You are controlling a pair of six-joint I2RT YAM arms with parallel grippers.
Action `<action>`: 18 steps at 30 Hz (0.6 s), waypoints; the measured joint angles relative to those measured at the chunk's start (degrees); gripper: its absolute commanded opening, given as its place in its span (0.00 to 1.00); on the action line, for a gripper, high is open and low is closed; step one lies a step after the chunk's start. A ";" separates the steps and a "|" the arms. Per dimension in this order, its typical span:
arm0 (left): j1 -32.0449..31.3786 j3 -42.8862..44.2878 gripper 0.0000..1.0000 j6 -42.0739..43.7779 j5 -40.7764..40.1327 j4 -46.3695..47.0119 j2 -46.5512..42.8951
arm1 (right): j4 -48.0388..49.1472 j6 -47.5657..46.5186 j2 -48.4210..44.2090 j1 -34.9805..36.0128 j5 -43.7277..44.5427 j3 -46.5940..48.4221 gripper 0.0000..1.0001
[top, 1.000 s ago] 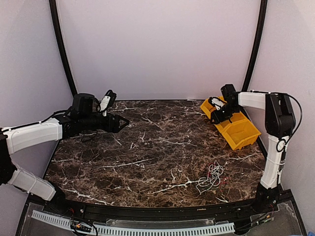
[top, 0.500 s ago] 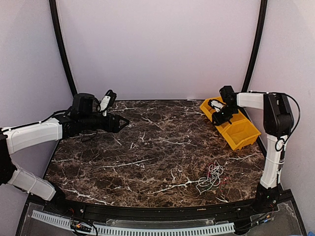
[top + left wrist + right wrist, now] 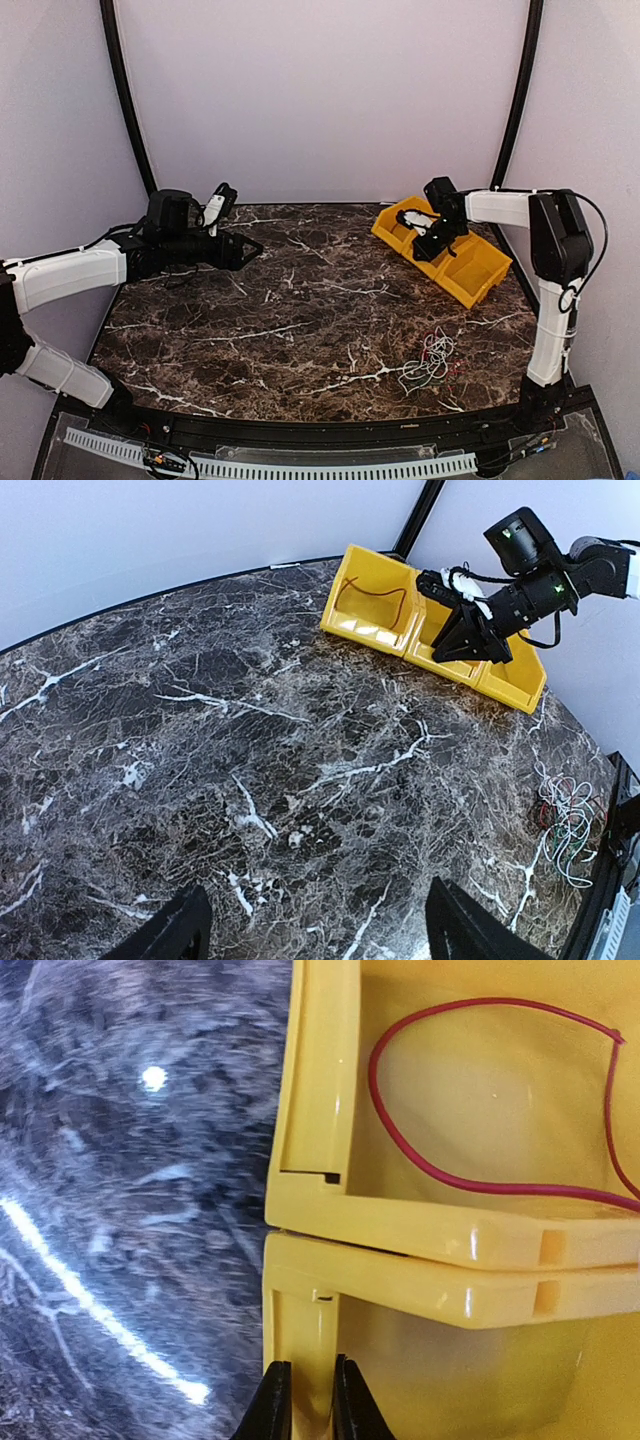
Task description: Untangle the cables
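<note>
Dark brown white-veined marble table top fills the scene, with pale walls behind and two black curved posts at the back corners. White-and-black left arm reaches in from the left edge toward the far left of the table. Its left gripper hangs above bare marble with jaws spread wide, nothing between them. White-and-black right arm rises at the right edge and bends over to the far right corner area, where yellow plastic bins sit side by side, skewed to the table edge. Right gripper has its jaws drawn narrow, pinched on one bin's wall where it borders the open marble: one finger outside, one inside. The neighbouring bin holds a loose red wire looped on its floor. Tangled bundle of thin white, red and black cables lies on the marble near the front edge, right of centre, near the right arm's base. It is well apart from both grippers and the bins, with open marble between.
</note>
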 measured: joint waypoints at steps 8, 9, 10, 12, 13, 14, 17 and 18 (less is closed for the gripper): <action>0.00 0.00 0.77 0.04 0.37 0.00 0.00 | -1.31 -6.01 -0.81 8.09 -2.56 -0.85 0.18; 0.00 0.00 0.77 0.09 0.42 0.00 0.00 | -1.29 -6.62 -0.90 8.52 -2.73 -1.01 0.22; 0.00 0.00 0.77 0.13 0.46 0.00 0.00 | -1.33 -7.21 -0.94 8.74 -2.80 -1.09 0.26; 0.00 0.00 0.77 0.15 0.55 0.00 0.00 | -1.33 -7.87 -1.29 8.81 -2.71 -1.11 0.31; 0.00 0.00 0.77 0.15 0.59 0.00 0.00 | -1.60 -7.98 -1.60 8.79 -2.64 -1.14 0.34; -0.04 0.00 0.77 0.17 0.66 0.00 0.00 | -2.05 -8.11 -1.99 8.79 -2.80 -1.25 0.40; -0.13 0.00 0.76 0.46 0.90 0.04 0.00 | -4.15 -8.59 -6.03 8.74 -3.91 -2.67 0.49; -0.22 0.00 0.75 0.70 1.01 0.07 0.00 | -4.52 -8.70 -8.44 8.74 -4.42 -3.50 0.50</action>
